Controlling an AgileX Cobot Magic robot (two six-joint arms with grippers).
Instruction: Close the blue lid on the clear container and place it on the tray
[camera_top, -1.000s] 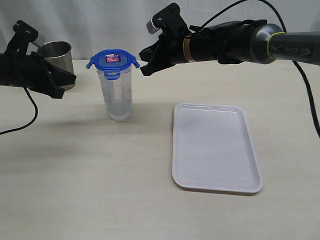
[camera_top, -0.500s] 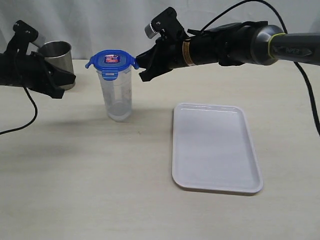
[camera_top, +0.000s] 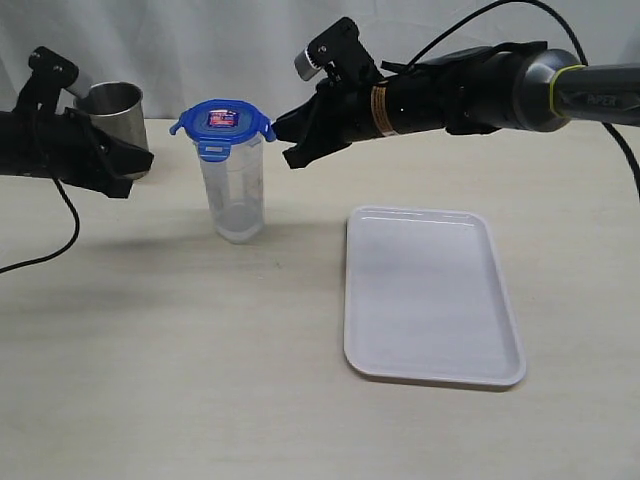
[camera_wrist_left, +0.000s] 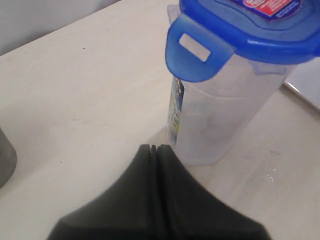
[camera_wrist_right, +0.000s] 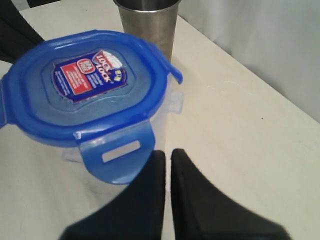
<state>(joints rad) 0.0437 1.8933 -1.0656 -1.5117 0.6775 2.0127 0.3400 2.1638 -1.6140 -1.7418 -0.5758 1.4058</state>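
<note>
Two closed, empty grippers we saw: right gripper (camera_top: 289, 146) just beside the blue lid (camera_top: 222, 118) capping the clear container (camera_top: 234, 195), left gripper (camera_top: 141, 160) hanging near.

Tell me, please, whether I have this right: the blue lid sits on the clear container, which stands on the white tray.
Not quite. The blue lid does sit on the clear container, but the container stands on the bare table, apart from the tray and to its left, not on it. The exterior view shows this.
</note>
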